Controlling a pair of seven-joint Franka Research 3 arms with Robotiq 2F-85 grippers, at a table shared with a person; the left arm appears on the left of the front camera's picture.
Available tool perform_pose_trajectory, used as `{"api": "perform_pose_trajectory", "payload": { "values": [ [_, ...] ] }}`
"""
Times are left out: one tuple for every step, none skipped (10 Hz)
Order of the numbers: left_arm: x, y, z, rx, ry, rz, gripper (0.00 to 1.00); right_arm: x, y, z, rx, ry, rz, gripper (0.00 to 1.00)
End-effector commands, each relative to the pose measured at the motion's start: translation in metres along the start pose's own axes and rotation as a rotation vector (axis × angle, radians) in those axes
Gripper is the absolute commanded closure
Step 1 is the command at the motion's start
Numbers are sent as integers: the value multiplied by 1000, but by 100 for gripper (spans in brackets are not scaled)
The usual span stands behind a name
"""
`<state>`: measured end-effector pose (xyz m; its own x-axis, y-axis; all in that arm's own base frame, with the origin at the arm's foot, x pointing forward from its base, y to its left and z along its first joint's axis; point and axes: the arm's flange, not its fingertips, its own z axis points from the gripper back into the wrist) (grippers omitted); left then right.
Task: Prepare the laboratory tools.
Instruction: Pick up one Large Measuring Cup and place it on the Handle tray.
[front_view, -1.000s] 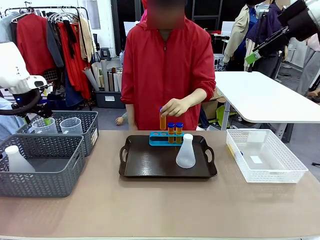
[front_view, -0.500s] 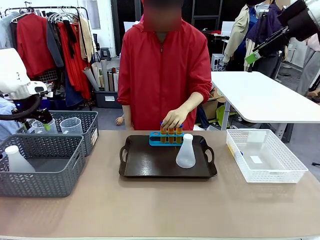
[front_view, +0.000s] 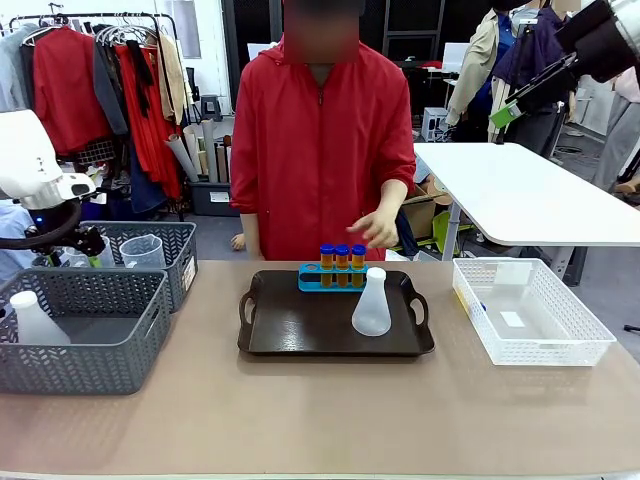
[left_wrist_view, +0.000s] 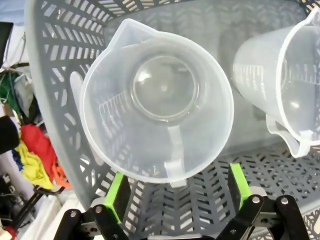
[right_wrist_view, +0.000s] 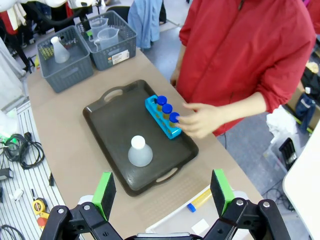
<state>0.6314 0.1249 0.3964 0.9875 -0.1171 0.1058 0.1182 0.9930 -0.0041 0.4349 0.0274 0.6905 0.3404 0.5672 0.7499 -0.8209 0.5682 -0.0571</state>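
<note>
- Straight ahead at 12 o'clock of the left end effector (left_wrist_view: 177, 192), a clear measuring jug (left_wrist_view: 157, 100) stands in the far grey basket (left_wrist_view: 55, 90), its mouth turned to the wrist camera.
- Left end effector: released, jaws spread wide, nothing held. The green pads (left_wrist_view: 118, 192) are seen just short of the jug's rim, one on each side of its handle.
- The jug's long axis is judged to run along the approach line. Its handle is at 6 o'clock of the rim and its spout at 11 o'clock.
- A second jug (left_wrist_view: 285, 85) is seen at 2 o'clock, just beside the first. Contact between them cannot be told.
- Front view: the left end effector (front_view: 88, 243) is placed over the far grey basket (front_view: 185, 265), at 10 o'clock of the dark tray (front_view: 300, 335) on the surface (front_view: 300, 420).
- Right end effector (right_wrist_view: 162, 192): released, empty, held high over the surface, with the tray (right_wrist_view: 110, 125) at 12 o'clock and well apart.
- On the tray, the blue rack (front_view: 312, 283) carries three tubes (front_view: 342, 258). Its 9 o'clock hole looks free.
- A flask (front_view: 371, 305) stands at 5 o'clock of the rack.
- The person's hand (front_view: 375, 228) is held just above the rack, apart from the tubes.
- A second flask (front_view: 35, 320) sits in the near grey basket (front_view: 100, 350).
- Judgement: the left arm is far nearer the jug, so a straight advance and a closure on the rim by the handle is expected. Clipping the second jug or the basket wall is the risk.
</note>
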Motion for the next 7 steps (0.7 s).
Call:
{"api": "perform_pose_trajectory", "payload": {
  "values": [
    [7,2,-1,2,-8,17,0,1,0,1,3,-8,4,0],
    [9,3,-5,9,4,17,0,1,0,1,3,-8,4,0],
    [9,2,-7,13,7,22,0,1,0,1,3,-8,4,0],
    [10,3,-6,21,4,27,15,1,0,1,3,-8,4,0],
    [11,4,-6,26,-4,30,34,1,0,1,3,-8,4,0],
    [10,5,-4,28,-4,32,53,1,0,1,3,-8,4,0],
    [10,7,-3,31,-8,33,72,1,0,1,3,-8,4,0]
  ]
}}
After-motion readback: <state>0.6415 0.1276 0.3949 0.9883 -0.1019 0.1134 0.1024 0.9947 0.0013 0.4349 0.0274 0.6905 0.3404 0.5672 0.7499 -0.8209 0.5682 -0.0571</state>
